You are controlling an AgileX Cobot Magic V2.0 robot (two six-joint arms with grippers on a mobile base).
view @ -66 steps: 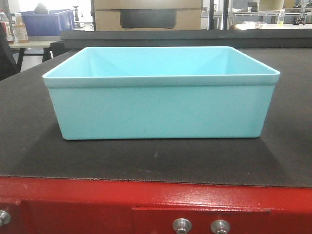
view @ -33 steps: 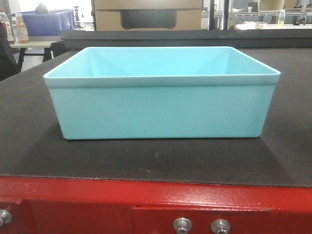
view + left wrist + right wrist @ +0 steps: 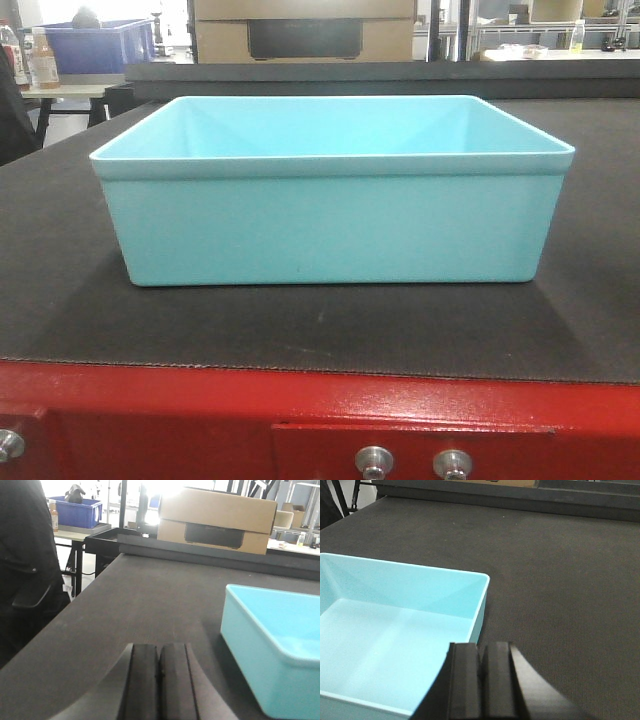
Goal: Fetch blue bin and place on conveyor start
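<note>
Sitting upright on the dark belt of the conveyor start [image 3: 90, 300], the blue bin [image 3: 330, 225] is a pale turquoise plastic tub with smooth plain walls, rounded corners and a thin rim that flares outward. Its inside is bare. It stands square to the red end frame [image 3: 200, 410], a little back from the belt's edge, with silver bolts [image 3: 374, 462] showing in the frame below it.

The left gripper [image 3: 159, 680] has its two black pads pressed flat together, nothing between them. It hangs just above the belt, and the bin lies ahead and to its right, apart from it, only its left side wall and part of its near wall and inside in view. The right gripper [image 3: 482, 680] is likewise closed with its pads meeting and nothing held. It sits over the near right corner of the bin, so the tub's floor spreads ahead and to its left, while bare belt runs ahead and to its right. Whether these pads touch the rim cannot be told.

Farther ahead of the left gripper, beyond the belt's far end, a brown cardboard box [image 3: 220, 517] with a dark handle slot rests on a raised ledge. Off to the left, a dark blue crate [image 3: 75, 512] stands on a table with a bottle [image 3: 54, 517] beside it; a dark object lies on top of the crate.
</note>
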